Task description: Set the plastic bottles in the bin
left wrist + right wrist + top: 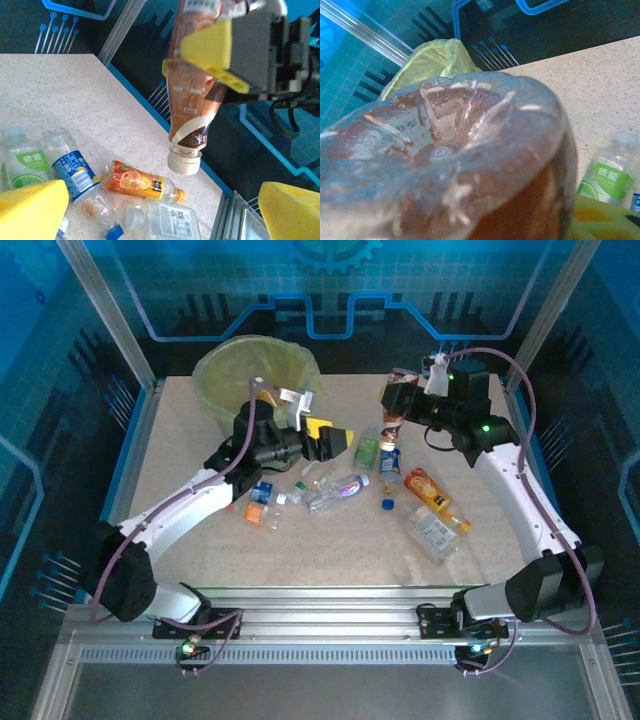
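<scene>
One bin (228, 370), perhaps eight plastic bottles (335, 488), one brown bottle (192, 112) aloft.

Far left: bin (215, 390), round, pale green, bag-lined, upright. Far right: brown bottle (192, 100), lifted clear of the table, tilted cap down. Centre: green bottle (366, 452) and blue bottle (389, 458) just beside each other; clear bottle (338, 490) on its side, nearer. Right: orange bottle (432, 493) and white-label bottle (430, 532), both lying flat. Left of centre: small bottles (260, 502), scattered.
</scene>
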Robot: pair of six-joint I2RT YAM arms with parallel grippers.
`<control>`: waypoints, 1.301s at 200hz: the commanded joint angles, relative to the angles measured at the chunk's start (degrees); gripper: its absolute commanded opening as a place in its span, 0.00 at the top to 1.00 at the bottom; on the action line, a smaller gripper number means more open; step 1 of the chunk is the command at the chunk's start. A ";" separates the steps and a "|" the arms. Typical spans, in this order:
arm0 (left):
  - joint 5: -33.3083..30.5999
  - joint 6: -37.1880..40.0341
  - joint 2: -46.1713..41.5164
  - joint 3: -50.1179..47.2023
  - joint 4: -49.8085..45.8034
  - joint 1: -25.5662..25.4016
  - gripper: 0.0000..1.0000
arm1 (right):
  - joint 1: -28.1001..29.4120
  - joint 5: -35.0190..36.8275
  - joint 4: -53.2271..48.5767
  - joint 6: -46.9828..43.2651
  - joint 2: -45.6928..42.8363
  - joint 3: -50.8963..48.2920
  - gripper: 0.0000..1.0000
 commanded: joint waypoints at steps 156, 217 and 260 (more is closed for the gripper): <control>2.26 10.89 12.57 14.66 -3.12 -6.70 0.31 | 6.98 -3.24 8.85 5.54 -1.49 -0.42 0.49; 1.54 12.17 11.34 15.28 -3.95 -6.64 0.86 | 7.37 -1.98 7.18 4.54 -2.65 -0.67 0.42; -0.49 11.57 8.34 13.78 -4.19 -6.63 1.00 | 7.37 1.53 1.25 0.87 -4.00 1.99 0.00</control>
